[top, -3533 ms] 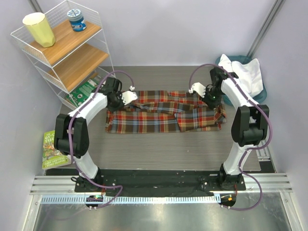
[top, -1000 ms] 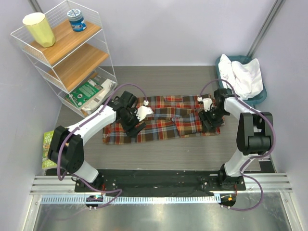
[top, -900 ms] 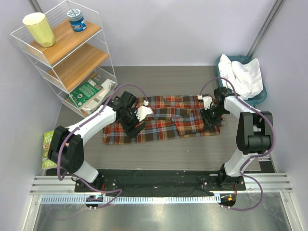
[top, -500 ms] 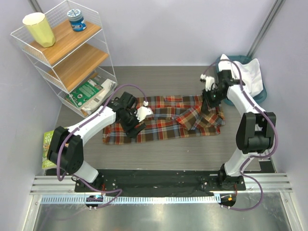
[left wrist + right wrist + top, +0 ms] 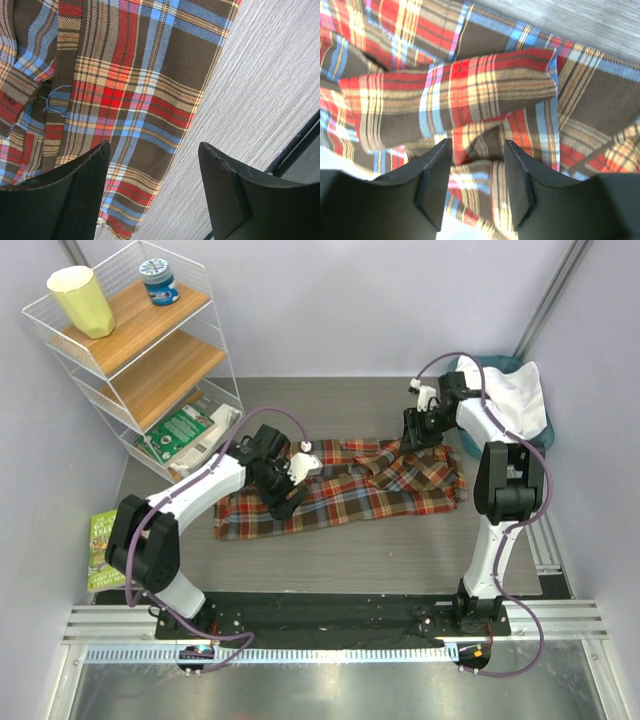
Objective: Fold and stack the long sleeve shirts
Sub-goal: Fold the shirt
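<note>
The left arm (image 5: pixel 200 490) and right arm (image 5: pixel 478 425) have white links, black joints, purple cables (image 5: pixel 445 354) and matte-black fingers (image 5: pixel 75 195).

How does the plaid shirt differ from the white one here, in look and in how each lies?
Pattern: the plaid shirt is red, orange and brown checks; the white shirt is plain.
Place: the plaid shirt lies on the table; the white shirt sits in the teal basket.
Pose: the plaid shirt is spread wide, partly folded over itself; the white shirt is bunched in a heap.
Both are cloth, neither neatly folded.
</note>
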`<state>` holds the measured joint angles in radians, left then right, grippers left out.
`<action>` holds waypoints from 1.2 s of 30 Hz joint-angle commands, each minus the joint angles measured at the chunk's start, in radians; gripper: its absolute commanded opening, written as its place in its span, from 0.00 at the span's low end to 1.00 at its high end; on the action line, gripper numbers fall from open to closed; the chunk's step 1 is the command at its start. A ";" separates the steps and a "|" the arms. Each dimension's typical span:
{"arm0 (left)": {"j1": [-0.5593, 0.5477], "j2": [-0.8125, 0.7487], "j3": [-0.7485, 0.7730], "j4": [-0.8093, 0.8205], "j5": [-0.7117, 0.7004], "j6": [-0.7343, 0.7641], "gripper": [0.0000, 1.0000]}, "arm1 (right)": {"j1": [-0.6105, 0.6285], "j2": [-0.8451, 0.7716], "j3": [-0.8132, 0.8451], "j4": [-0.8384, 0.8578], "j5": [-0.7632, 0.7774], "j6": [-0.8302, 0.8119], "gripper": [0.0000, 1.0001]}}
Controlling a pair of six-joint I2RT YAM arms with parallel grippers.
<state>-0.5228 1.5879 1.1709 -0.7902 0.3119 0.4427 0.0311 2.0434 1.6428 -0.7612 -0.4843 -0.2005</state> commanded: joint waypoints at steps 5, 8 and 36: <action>0.004 0.030 0.021 0.068 0.041 -0.056 0.70 | -0.007 -0.279 -0.061 -0.139 0.113 -0.215 0.63; 0.001 0.061 0.061 0.060 0.082 -0.062 0.70 | -0.019 -0.295 -0.098 -0.185 0.153 -0.283 0.64; -0.129 -0.118 0.306 0.176 0.118 0.022 0.91 | -0.048 -0.499 -0.092 -0.533 0.012 -0.727 0.01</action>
<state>-0.5823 1.5688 1.4364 -0.7792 0.3859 0.4141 -0.0410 1.6382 1.5269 -1.1728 -0.3824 -0.7845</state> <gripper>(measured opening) 0.787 0.030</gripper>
